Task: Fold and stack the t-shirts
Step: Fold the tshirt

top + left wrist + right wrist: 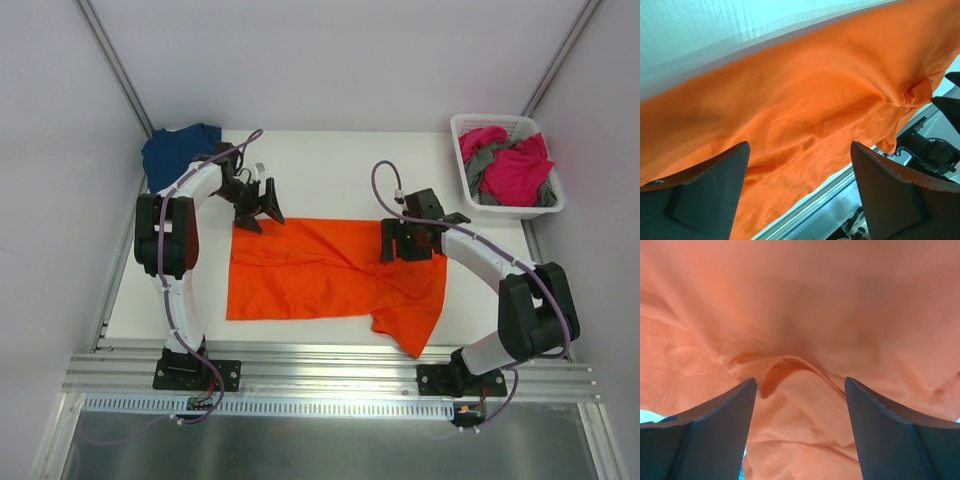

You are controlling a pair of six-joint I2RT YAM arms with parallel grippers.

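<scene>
So far: navy t-shirt (180, 150) bunched at far left corner, fold unclear.
Orange t-shirt (320, 275): spread mid-bench, wrinkled, folded in half lengthwise.
Left jaws: spread over its far left corner.
Right jaws: spread over its far right part.
Remaining: pink t-shirt (518, 175) and grey t-shirt (480, 165) in basket (505, 210), far right corner.

Four t-shirts (320, 275) (178, 150) (518, 172) (482, 166), two claws (262, 214) (405, 248) (one basket (515, 211))

The grey shirt (479, 168) lies mostly hidden under the pink shirts (518, 174) inside the basket (515, 211).
</scene>
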